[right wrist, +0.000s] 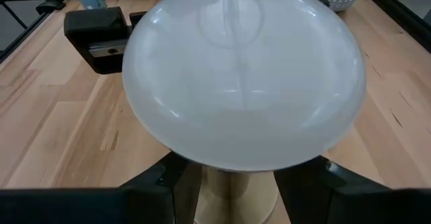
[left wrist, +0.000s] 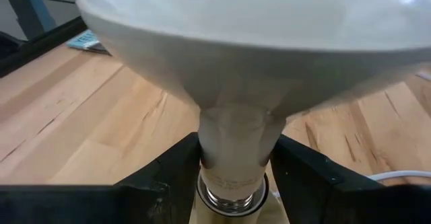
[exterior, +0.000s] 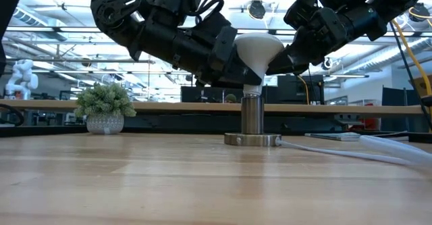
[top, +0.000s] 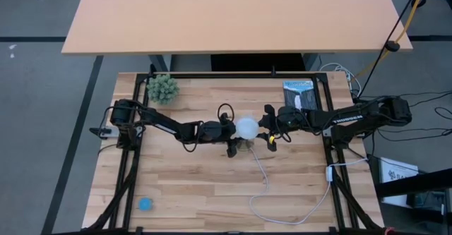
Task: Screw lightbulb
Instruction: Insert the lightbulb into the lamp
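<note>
The white lightbulb stands upright, its screw base in the round metal socket, whose flat foot rests on the wooden table. My left gripper comes from the table's left and is shut on the bulb's neck under the dome. My right gripper comes from the right. Its two fingers are apart, on either side of the column below the dome. My left gripper pinches the bulb's pale neck between its two fingers, just above the silver screw base. The fingers come level from the table's left, under the dome. The bulb stands upright in the socket. Whether my right gripper touches the column, I cannot tell.
The socket's white cord runs across the table toward the near right. A small potted plant stands at the far left, a dark booklet at the far right, and a small blue object at the near left.
</note>
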### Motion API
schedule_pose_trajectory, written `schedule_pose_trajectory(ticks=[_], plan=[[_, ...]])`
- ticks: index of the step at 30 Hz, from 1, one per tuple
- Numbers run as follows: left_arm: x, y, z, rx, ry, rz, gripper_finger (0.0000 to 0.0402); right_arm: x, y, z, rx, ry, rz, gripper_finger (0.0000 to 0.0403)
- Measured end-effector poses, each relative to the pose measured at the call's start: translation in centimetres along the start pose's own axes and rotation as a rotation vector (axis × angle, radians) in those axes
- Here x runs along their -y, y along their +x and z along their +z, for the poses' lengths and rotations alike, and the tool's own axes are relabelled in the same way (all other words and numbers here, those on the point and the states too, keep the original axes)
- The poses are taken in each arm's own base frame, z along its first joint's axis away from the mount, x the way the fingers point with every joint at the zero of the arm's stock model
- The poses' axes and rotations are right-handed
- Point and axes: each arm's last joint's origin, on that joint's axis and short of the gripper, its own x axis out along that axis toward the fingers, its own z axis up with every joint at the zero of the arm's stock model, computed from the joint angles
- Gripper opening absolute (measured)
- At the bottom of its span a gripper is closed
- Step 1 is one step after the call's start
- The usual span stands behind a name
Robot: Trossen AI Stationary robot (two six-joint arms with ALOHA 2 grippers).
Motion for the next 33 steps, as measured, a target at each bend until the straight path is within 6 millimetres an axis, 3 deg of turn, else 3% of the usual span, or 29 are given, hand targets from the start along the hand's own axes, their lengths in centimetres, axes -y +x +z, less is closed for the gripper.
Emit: schedule_pose_trajectory(ticks=[14,25,33], plan=[[0.07,0.00,-0.20,-0.024,0.002,-0.032,0.0185,0.00,0.00,0.01,0.000,0.000,0.000,0.0167],[0.12,-0.02,-0.24,-0.025,0.020,-0.017,0.0299,0.00,0.00,0.00,0.000,0.011,0.000,0.0167],[0.11,-0.02,-0.24,-0.025,0.020,-0.014,0.0316,0.00,0.00,0.01,0.000,-0.025,0.000,0.0167]])
